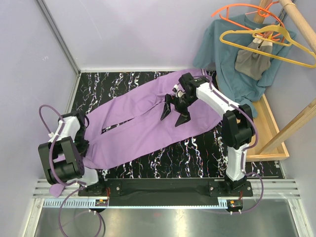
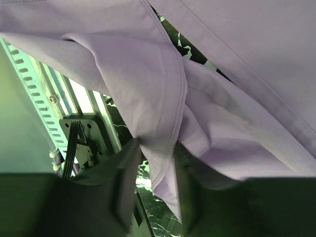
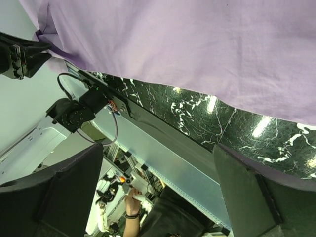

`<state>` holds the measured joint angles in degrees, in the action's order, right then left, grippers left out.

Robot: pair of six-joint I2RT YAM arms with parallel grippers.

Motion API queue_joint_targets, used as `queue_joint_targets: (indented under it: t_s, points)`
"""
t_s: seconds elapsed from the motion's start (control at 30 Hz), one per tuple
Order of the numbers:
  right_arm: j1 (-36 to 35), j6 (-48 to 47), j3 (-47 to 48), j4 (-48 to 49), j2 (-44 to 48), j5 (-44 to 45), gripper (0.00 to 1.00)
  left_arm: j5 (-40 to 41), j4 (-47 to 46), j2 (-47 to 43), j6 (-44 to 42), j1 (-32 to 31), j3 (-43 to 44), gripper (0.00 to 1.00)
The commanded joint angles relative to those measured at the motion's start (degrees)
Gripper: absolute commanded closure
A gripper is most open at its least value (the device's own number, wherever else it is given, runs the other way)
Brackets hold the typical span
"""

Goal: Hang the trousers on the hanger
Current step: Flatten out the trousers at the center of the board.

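The lilac trousers [image 1: 143,123] lie spread on the black marble table, waist at the back right and leg ends at the front left. The yellow hanger [image 1: 266,47] hangs on the wooden rack at the far right, apart from both arms. My left gripper [image 2: 158,148] is low at the leg ends. A folded hem of the trousers [image 2: 163,163] sits between its narrowed jaws, and a gap still shows beside the left finger [image 2: 126,182]. My right gripper [image 1: 174,114] hovers wide open over the middle of the trousers [image 3: 197,49], holding nothing.
A teal shirt [image 1: 222,54] and a small grey garment [image 1: 252,59] hang on the rack, with an orange hanger [image 1: 242,12] above them. The rack's wooden base [image 1: 274,138] borders the table's right side. An aluminium rail [image 3: 187,168] runs along the near edge.
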<state>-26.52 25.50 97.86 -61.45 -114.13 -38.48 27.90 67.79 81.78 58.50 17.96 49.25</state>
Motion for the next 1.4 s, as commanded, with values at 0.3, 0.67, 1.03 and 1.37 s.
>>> queue_joint_targets:
  t_s: [0.3,0.67,1.03,1.37]
  points:
    - [0.07,1.22,2.77,0.10,-7.33,13.87,0.00,9.80,8.51,-19.88,6.63,0.24,16.38,1.00]
    - [0.51,2.54,-2.68,2.47,-6.46,14.40,0.00,7.45,17.36,-50.81,16.02,-0.47,5.89,1.00]
    - [1.21,0.79,0.48,0.81,-8.39,12.11,0.00,4.43,18.18,-51.66,11.87,-0.47,2.50,0.43]
    - [0.42,1.13,3.20,2.47,-6.99,4.83,0.00,5.16,7.01,-41.61,0.03,-0.47,18.60,0.30]
